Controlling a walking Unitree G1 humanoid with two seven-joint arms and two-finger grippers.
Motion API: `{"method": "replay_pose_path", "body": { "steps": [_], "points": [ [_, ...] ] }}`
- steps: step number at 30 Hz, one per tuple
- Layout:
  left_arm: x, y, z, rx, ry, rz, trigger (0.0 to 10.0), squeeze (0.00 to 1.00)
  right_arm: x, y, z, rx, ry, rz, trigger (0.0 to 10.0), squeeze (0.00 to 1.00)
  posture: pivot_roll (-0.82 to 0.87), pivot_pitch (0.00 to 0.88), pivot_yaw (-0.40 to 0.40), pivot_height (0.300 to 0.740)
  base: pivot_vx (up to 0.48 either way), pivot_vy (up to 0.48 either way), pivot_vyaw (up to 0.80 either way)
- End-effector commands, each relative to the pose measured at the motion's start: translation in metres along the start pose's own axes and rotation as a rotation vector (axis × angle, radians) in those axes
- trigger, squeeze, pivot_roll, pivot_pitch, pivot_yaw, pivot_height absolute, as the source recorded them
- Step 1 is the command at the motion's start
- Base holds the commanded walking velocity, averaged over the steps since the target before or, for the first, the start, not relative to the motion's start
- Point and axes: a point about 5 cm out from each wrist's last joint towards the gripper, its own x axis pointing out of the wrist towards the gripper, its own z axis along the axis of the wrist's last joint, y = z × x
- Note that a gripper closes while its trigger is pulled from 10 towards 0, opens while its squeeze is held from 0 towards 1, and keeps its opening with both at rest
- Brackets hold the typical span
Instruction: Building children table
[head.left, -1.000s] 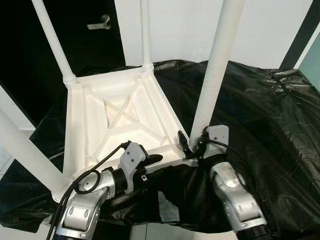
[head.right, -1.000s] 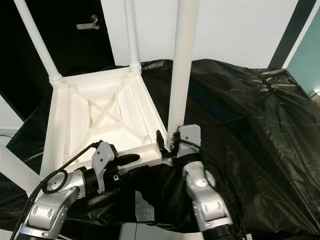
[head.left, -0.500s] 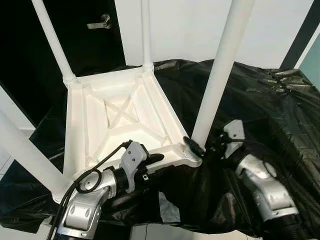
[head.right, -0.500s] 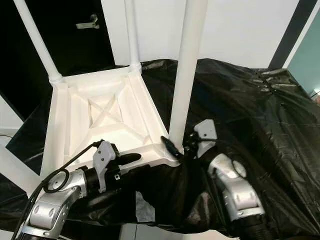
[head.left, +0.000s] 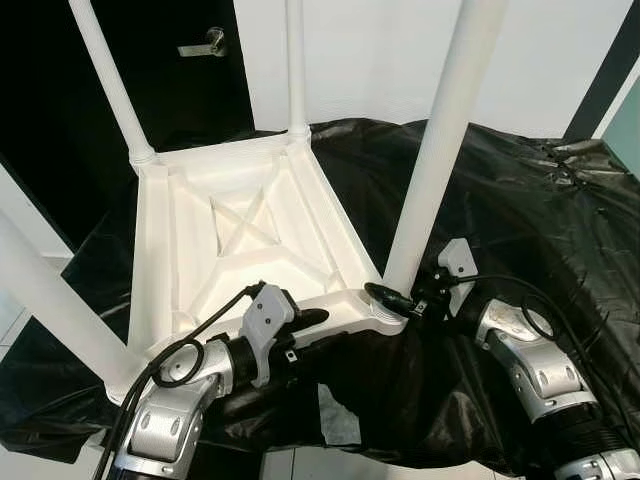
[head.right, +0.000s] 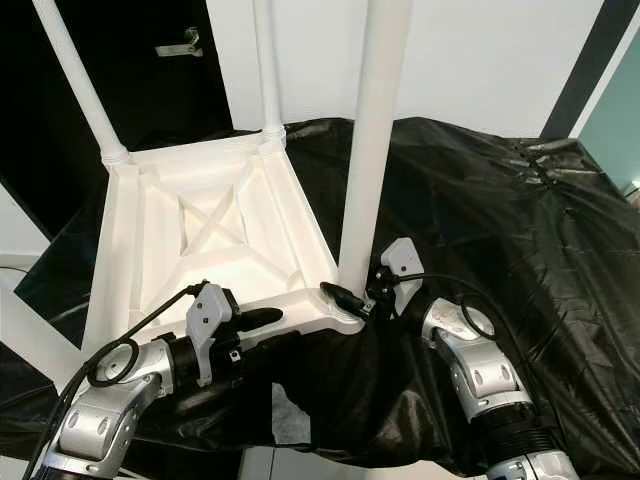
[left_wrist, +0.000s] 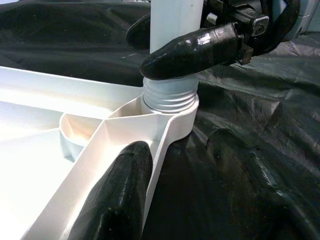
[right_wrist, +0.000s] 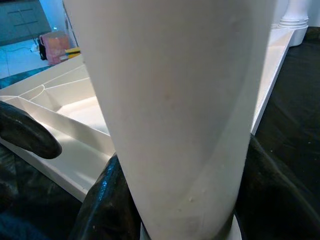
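While the white table (head.left: 240, 240) lies upside down on the black-covered surface (head.left: 520, 210), the right gripper (head.left: 395, 298) hugs the bottom of its near leg (head.left: 440, 150).

It looks like hard, light, smooth plastic, so low by the screw ring is the best place to hold. The left gripper (head.left: 300, 330) stands open astride the table's near rim. Compared with a second ago, the right arm has swung out to the right and the leg leans much as before.
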Motion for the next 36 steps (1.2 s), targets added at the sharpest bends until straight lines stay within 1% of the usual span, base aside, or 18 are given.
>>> {"method": "replay_pose_path", "body": {
  "steps": [1, 4, 5, 6, 7, 8, 11, 13, 15, 16, 17, 18, 20, 21, 22, 27, 28, 36],
  "points": [
    [0.000, 0.002, 0.000, 0.010, 0.001, 0.075, 10.0, 0.00, -0.003, -0.001, -0.005, 0.011, 0.020, -0.006, 0.0, 0.00, 0.01, 0.000, -0.024, 0.740, 0.000, 0.000, 0.00],
    [0.001, 0.002, 0.001, 0.009, -0.001, 0.075, 10.0, 0.00, -0.003, -0.002, -0.005, 0.015, 0.022, -0.040, 0.0, 0.00, 0.01, 0.000, -0.026, 0.740, 0.000, 0.000, 0.00],
    [0.001, 0.001, 0.001, 0.009, -0.003, 0.075, 10.0, 0.00, -0.004, -0.001, -0.006, 0.022, 0.018, -0.079, 4.7, 0.00, 0.00, 0.000, -0.024, 0.740, 0.000, 0.000, 0.00],
    [0.001, 0.001, 0.001, 0.009, -0.003, 0.075, 10.0, 0.00, -0.004, -0.001, -0.006, 0.022, 0.018, -0.079, 4.7, 0.00, 0.00, 0.000, -0.024, 0.740, 0.000, 0.000, 0.00],
    [0.002, 0.001, 0.001, 0.007, -0.005, 0.075, 10.0, 0.00, -0.003, 0.000, -0.007, 0.025, 0.014, -0.124, 10.0, 0.00, 0.00, 0.000, -0.022, 0.740, 0.000, 0.000, 0.00],
    [0.003, 0.001, 0.001, 0.006, -0.006, 0.073, 10.0, 0.00, -0.002, 0.002, -0.008, 0.033, 0.016, -0.167, 10.0, 0.00, 0.00, 0.000, -0.020, 0.740, 0.000, 0.000, 0.00],
    [0.003, 0.000, 0.001, 0.005, -0.006, 0.069, 10.0, 0.00, 0.001, 0.007, -0.009, 0.045, 0.017, -0.221, 10.0, 0.00, 0.00, 0.000, -0.014, 0.740, 0.000, 0.000, 0.00],
    [0.003, 0.000, 0.001, 0.005, -0.006, 0.069, 10.0, 0.00, 0.001, 0.007, -0.009, 0.045, 0.017, -0.221, 10.0, 0.00, 0.00, 0.000, -0.014, 0.740, 0.000, 0.000, 0.00],
    [0.003, 0.000, 0.001, 0.005, -0.004, 0.061, 10.0, 0.00, 0.007, 0.015, -0.012, 0.063, 0.028, -0.315, 10.0, 0.00, -0.01, 0.000, -0.008, 0.740, 0.000, 0.000, 0.00],
    [0.003, 0.000, 0.001, 0.005, -0.004, 0.061, 10.0, 0.00, 0.007, 0.015, -0.012, 0.063, 0.028, -0.315, 10.0, 0.00, -0.01, 0.000, -0.008, 0.740, 0.000, 0.000, 0.00],
    [0.003, 0.000, 0.001, 0.005, -0.003, 0.056, 10.0, 0.00, 0.010, 0.018, -0.014, 0.080, 0.039, -0.386, 10.0, 0.00, -0.01, 0.000, -0.004, 0.740, 0.000, 0.000, 0.00],
    [0.003, 0.000, 0.001, 0.005, -0.003, 0.056, 10.0, 0.00, 0.010, 0.018, -0.014, 0.080, 0.039, -0.386, 10.0, 0.00, -0.01, 0.000, -0.004, 0.740, 0.000, 0.000, 0.00],
    [0.002, 0.000, 0.001, 0.005, 0.001, 0.050, 10.0, 0.00, 0.015, 0.023, -0.016, 0.104, 0.061, -0.535, 10.0, 0.00, -0.01, 0.000, -0.002, 0.740, 0.000, 0.000, 0.00],
    [0.002, 0.000, 0.001, 0.005, 0.001, 0.050, 10.0, 0.00, 0.015, 0.023, -0.016, 0.104, 0.061, -0.535, 10.0, 0.00, -0.01, 0.000, -0.002, 0.740, 0.000, 0.000, 0.00],
    [0.002, -0.001, 0.001, 0.004, 0.002, 0.046, 10.0, 0.00, 0.018, 0.027, -0.016, 0.119, 0.071, -0.649, 10.0, 0.00, -0.01, 0.000, 0.000, 0.740, 0.000, 0.000, 0.00],
    [0.002, -0.001, 0.001, 0.003, 0.003, 0.044, 10.0, 0.00, 0.020, 0.030, -0.016, 0.131, 0.083, -0.733, 10.0, 0.00, -0.01, 0.000, -0.001, 0.740, 0.000, 0.000, 0.00],
    [0.002, -0.001, 0.001, 0.002, 0.002, 0.044, 10.0, 0.00, 0.024, 0.036, -0.013, 0.134, 0.076, -0.752, 10.0, 0.00, -0.01, 0.000, -0.002, 0.740, 0.000, 0.000, 0.00],
    [0.002, -0.001, 0.001, 0.004, 0.003, 0.042, 10.0, 0.00, 0.025, 0.038, -0.011, 0.131, 0.070, -0.759, 10.0, 0.00, -0.01, 0.000, -0.001, 0.740, 0.000, 0.000, 0.00]
  ]
}}
